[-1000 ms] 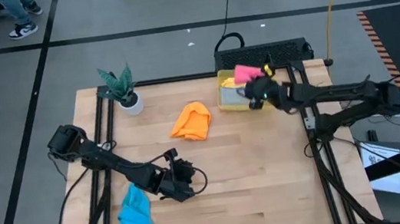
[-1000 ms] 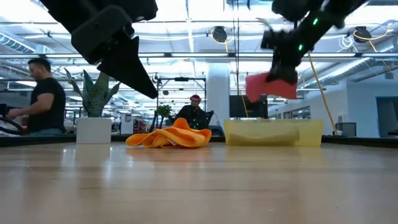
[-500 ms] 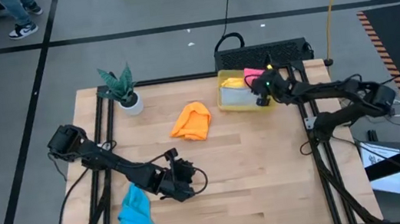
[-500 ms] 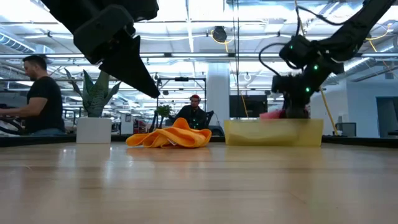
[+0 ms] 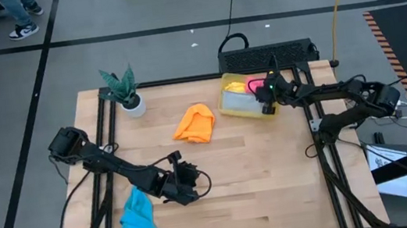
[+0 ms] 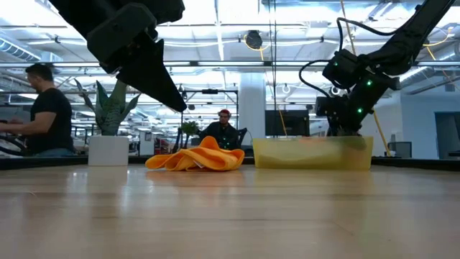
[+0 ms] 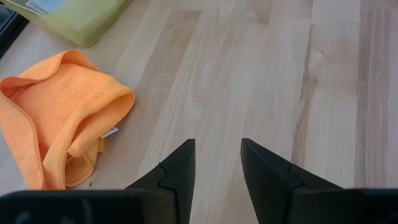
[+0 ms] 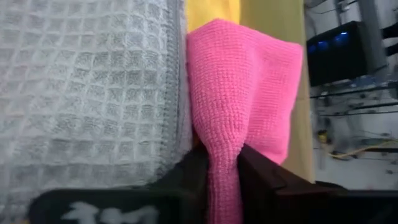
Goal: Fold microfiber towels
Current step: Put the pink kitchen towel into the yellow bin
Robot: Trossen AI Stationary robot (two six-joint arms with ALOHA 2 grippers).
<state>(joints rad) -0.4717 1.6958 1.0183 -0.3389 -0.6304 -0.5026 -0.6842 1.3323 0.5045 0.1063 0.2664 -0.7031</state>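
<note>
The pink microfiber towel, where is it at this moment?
In the high view, the pink microfiber towel lies inside the translucent yellow plastic bin at the table's far right, beside the grey waffle-textured towel, a fold between the right claw fingers.

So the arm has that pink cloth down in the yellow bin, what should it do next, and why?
Probably let go fully and lift away. The right gripper has the pink cloth between its fingers, but the cloth already lies in the bin beside the grey cloth.

Grey floor [image 5: 135, 13], bright ceiling lights [image 6: 237, 11]
</note>
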